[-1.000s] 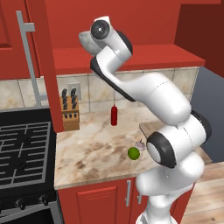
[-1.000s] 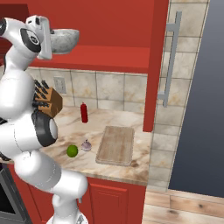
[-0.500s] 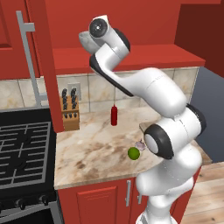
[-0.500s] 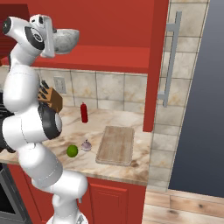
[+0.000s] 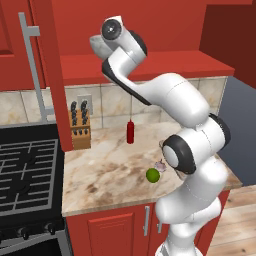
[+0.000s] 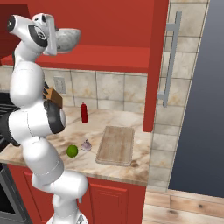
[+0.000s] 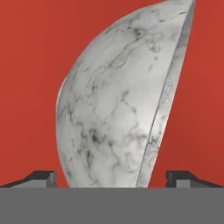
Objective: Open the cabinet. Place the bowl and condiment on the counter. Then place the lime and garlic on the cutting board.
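The grey-white marbled bowl (image 6: 66,39) sits up in the open red cabinet (image 6: 155,65), on its shelf (image 5: 165,65). My gripper (image 7: 113,179) is open at the bowl (image 7: 113,113), a fingertip (image 7: 41,178) on either side of its rim. From the left base view the bowl (image 5: 97,47) peeks out behind my hand. On the counter (image 5: 110,170) stand the red condiment bottle (image 5: 130,132), the lime (image 5: 153,175) and the garlic (image 5: 160,165). The cutting board (image 6: 116,144) lies bare to the right of the garlic (image 6: 86,145) and lime (image 6: 72,151).
Both cabinet doors hang open, one at the left (image 5: 50,75) and one at the right with its grey bar handle (image 6: 170,57). A knife block (image 5: 80,132) stands against the tiled wall. A black stove (image 5: 25,170) adjoins the counter on the left.
The arm's elbow and upper links have swung and the hand has risen slightly beside the bowl. The bowl, bottle, lime and garlic have stayed in place.
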